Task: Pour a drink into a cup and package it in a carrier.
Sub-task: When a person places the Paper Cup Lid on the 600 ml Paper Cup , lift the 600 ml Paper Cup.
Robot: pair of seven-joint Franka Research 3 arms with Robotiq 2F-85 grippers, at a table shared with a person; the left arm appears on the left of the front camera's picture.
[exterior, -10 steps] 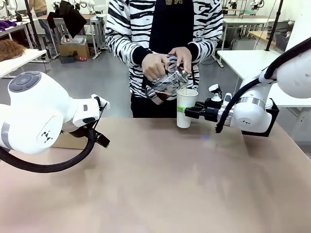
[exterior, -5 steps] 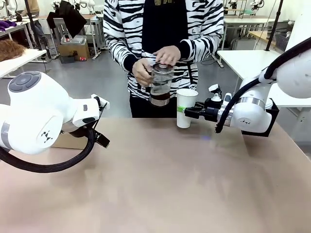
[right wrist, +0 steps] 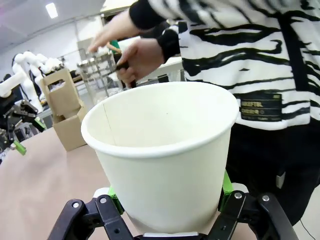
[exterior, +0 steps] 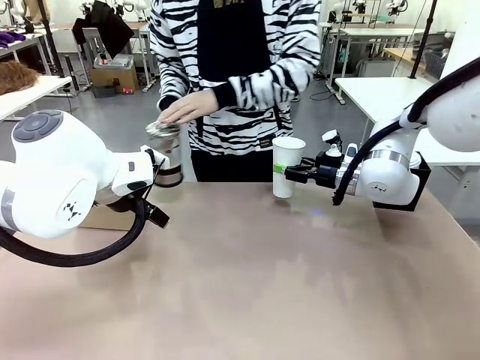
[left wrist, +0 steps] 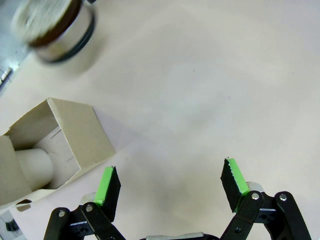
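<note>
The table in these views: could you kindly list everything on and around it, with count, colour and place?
table: one, tan, under everything.
cup: one, white, far side, right of centre.
pitcher: one, clear glass, far left edge.
drink: one, dark brown, low in the pitcher.
carrier: one, brown cardboard, left side; something white inside.
person's hands: two, on the pitcher's top and side.
left gripper: one, black and green, jaws open beside the carrier.
right gripper: one, same colours, jaws shut on the cup.

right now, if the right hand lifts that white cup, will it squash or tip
Probably squashable: the white cup looks like thin paper, clamped mid-wall by the right hand. Likely tippy too, being tall and narrow-based. Weight uncertain; its fill level isn't visible.
</note>
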